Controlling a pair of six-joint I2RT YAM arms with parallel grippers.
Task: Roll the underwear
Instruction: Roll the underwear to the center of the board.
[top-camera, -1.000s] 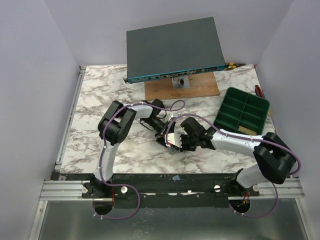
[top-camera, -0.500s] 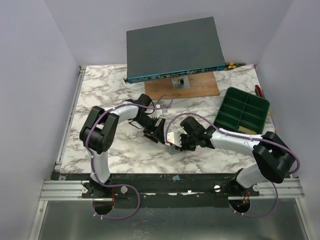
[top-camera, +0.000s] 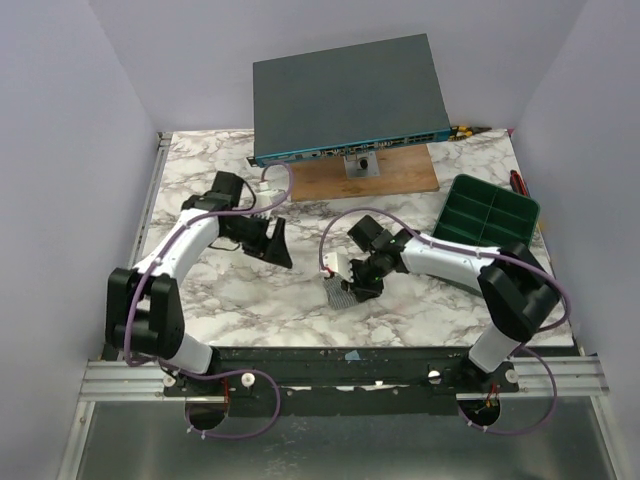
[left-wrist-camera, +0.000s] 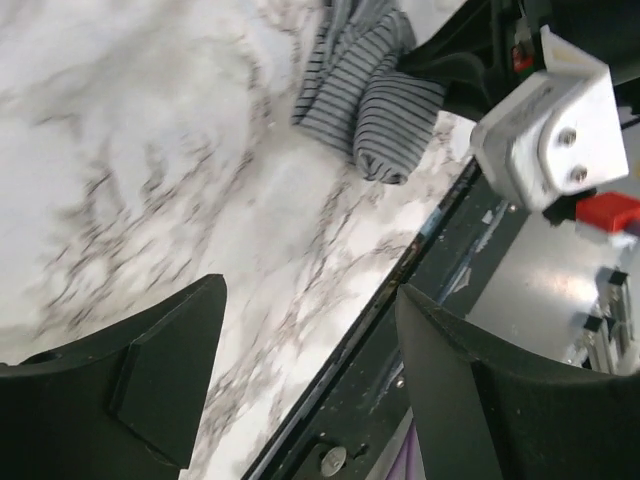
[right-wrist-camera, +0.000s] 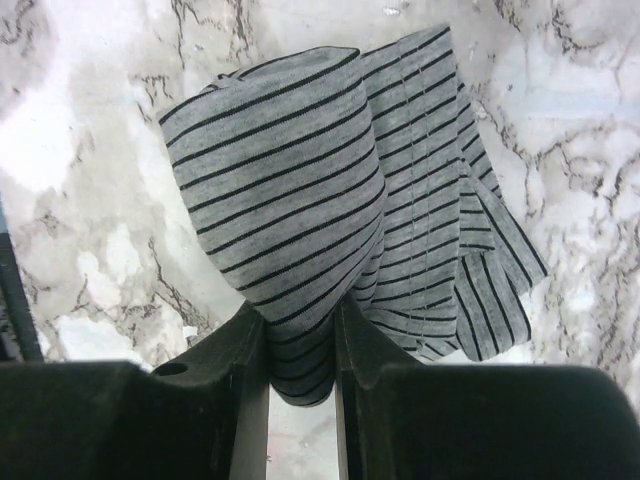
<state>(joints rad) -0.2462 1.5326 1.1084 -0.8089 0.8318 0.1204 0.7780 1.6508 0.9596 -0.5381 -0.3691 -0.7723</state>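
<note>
**A:** Where is the underwear?

**B:** The grey, black-striped underwear (right-wrist-camera: 300, 170) lies on the marble table (top-camera: 190, 290). It is about midway between the left and right edges and closer to the near edge than to the far one. One part is bunched into a loose roll. The rest lies flatter beside it.

**A:** Is anything holding it?

**B:** Yes. The right gripper (right-wrist-camera: 303, 330) is clenched on the rolled end, with a fold of cloth pinched between its two black fingers (right-wrist-camera: 225, 360).

**A:** And the other arm?

**B:** The left gripper (top-camera: 277, 243) has its jaws spread with nothing between them. It is on the left-edge side of the garment and well apart from it. Its wrist camera shows bare marble between the fingers, and the striped cloth lies farther off.

**A:** What else is on the surface?

**B:** A network switch (top-camera: 348, 98) is propped over a wooden board (top-camera: 400, 180) at the far edge. A green compartment tray (top-camera: 487, 222) sits at the right edge.
</note>
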